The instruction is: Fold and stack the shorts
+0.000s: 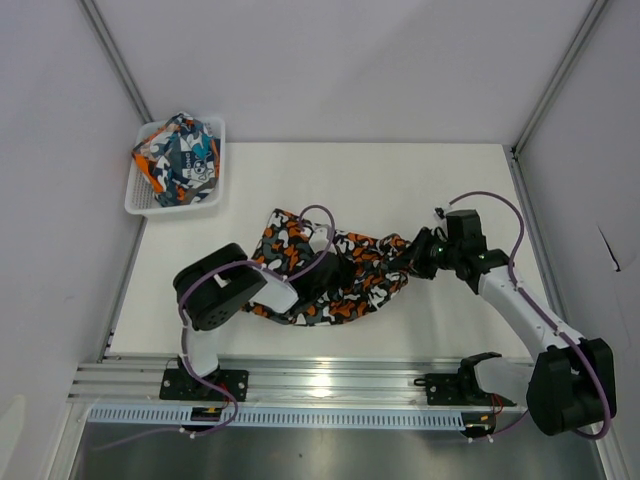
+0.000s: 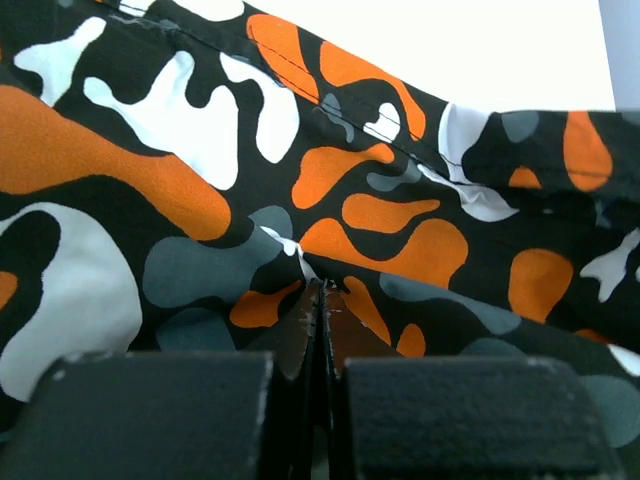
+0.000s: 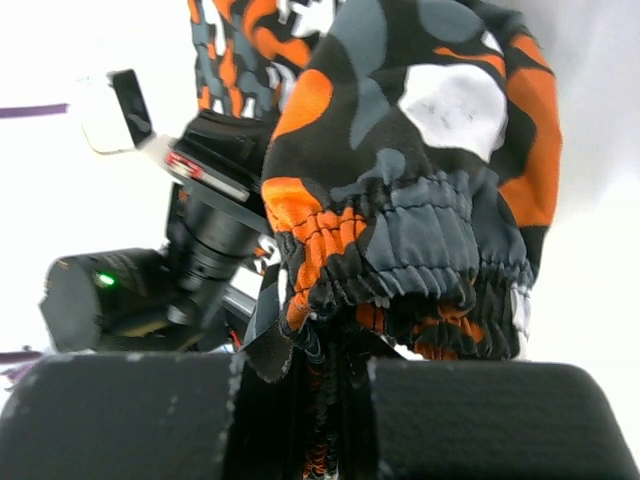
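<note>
Top external: camo shorts (image 1: 335,275) lay bunched mid-tabletop (image 1: 450,180), toward the near edge, strung between both arms. Cloth thin, soft and light. Judged limp, likely to sag and to slip from a shallow pinch. Best holds judged to be the elastic waistband and the hems. Right gripper (image 1: 408,255) pinched the gathered waistband. Left gripper (image 1: 325,262) was pressed together on a fold of the same cloth, and its wrist view showed creases running into the tips. Teal shorts (image 1: 180,155) sat in the basket (image 1: 170,208) at the far left corner. Whether they were folded or just crumpled was unclear.
</note>
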### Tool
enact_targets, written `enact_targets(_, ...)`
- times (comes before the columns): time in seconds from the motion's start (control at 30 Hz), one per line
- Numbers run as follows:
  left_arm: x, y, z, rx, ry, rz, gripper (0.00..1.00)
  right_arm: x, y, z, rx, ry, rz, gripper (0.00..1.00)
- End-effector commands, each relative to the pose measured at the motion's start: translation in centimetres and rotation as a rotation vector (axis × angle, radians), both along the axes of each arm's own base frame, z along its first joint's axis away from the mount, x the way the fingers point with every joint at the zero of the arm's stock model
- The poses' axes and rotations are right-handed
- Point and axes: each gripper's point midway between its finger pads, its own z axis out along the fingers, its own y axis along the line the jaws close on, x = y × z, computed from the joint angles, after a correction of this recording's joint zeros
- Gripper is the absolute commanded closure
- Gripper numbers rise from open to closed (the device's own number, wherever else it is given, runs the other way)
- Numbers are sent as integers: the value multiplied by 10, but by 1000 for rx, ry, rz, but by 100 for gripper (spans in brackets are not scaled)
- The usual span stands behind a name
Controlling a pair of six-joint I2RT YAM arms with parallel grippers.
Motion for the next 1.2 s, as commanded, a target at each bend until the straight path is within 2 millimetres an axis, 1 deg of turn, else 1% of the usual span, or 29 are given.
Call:
enact_targets(0.0, 10, -11, 19, -52, -85, 38, 100, 11, 11, 31, 53, -64, 42, 100)
enact_targets(0.03, 9, -13, 17, -49, -84, 39, 100, 12, 13, 32, 54, -60, 54, 100)
enact_targets(0.07, 8, -14, 15, -46, -83, 48, 100, 17, 15, 42, 56, -82, 63, 100)
enact_targets(0.17, 4, -17, 13, -47, -91, 76, 100, 17, 22, 51, 40, -87, 105, 100)
enact_targets(0.2, 3, -18, 14, -48, -101, 90, 100, 19, 24, 60, 36, -97, 111, 100)
enact_targets(0.33, 0, -19, 21, -59, -116, 87, 99, 20, 26, 68, 14, -131, 136, 100)
enact_targets(0.37, 0, -19, 27, -71, -129, 84, 91, 21, 23, 68, 9, -136, 135, 100)
enact_targets(0.43, -1, -17, 46, -81, -152, 72, 79, 22, 18, 62, -7, -128, 154, 100)
enact_targets(0.47, -3, -14, 45, -36, -150, 59, 67, 25, 12, 59, -13, -122, 144, 100)
enact_targets(0.5, -3, -17, 56, -32, -161, 45, 61, 24, 10, 58, -11, -116, 156, 100)
enact_targets(0.53, -4, -16, 75, -47, -175, 34, 57, 26, 7, 56, -17, -114, 161, 100)
enact_targets(0.57, -5, -10, 73, -3, -147, 37, 50, 25, 1, 52, -42, -111, 175, 100)
enact_targets(0.6, -5, -6, 93, -23, -159, 40, 47, 27, -2, 47, -63, -98, 175, 100)
enact_targets(0.63, -7, -3, 99, -26, -151, 27, 45, 29, -3, 48, -76, -101, 184, 100)
enact_targets(0.67, -6, 9, 94, 12, -119, 38, 42, 30, -6, 46, -90, -109, 196, 100)
enact_targets(0.7, -8, 17, 95, 22, -105, 44, 40, 28, -6, 45, -95, -102, 200, 100)
enact_targets(0.73, -8, 25, 115, -6, -123, 50, 39, 29, -6, 45, -99, -100, 206, 100)
enact_targets(0.77, -7, 37, 113, 12, -100, 51, 38, 30, -6, 47, -100, -107, 208, 100)
enact_targets(0.8, -12, 51, 105, 29, -81, 53, 38, 29, -4, 48, -106, -114, 219, 100)
enact_targets(0.83, -13, 60, 107, 31, -77, 55, 37, 30, -5, 48, -118, -116, 220, 100)
enact_targets(0.87, -16, 82, 106, 39, -56, 65, 35, 30, -5, 50, -133, -113, 223, 100)
enact_targets(0.93, -21, 108, 100, 82, -28, 81, 33, 32, -7, 49, -190, -115, 217, 100)
enact_targets(0.97, -23, 130, 102, 85, -28, 107, 30, 31, -8, 48, -208, -103, 218, 100)
enact_targets(1.0, -24, 142, 101, 104, -20, 124, 27, 33, -8, 52, -218, -118, 220, 100)
enact_targets(1.03, -26, 155, 99, 132, -18, 139, 26, 33, -7, 53, -223, -122, 224, 100)
enact_targets(1.07, -31, 176, 83, 180, 25, 169, 21, 33, -6, 53, -230, -122, 226, 100)
enact_targets(1.1, -34, 184, 87, 183, 23, 179, 20, 35, -5, 57, -231, -131, 226, 100)
enact_targets(1.13, -37, 191, 83, 196, 33, 181, 20, 35, -3, 57, -234, -131, 227, 100)
enact_targets(1.17, -42, 204, 66, 217, 72, 201, 19, 34, -1, 58, -238, -132, 236, 100)
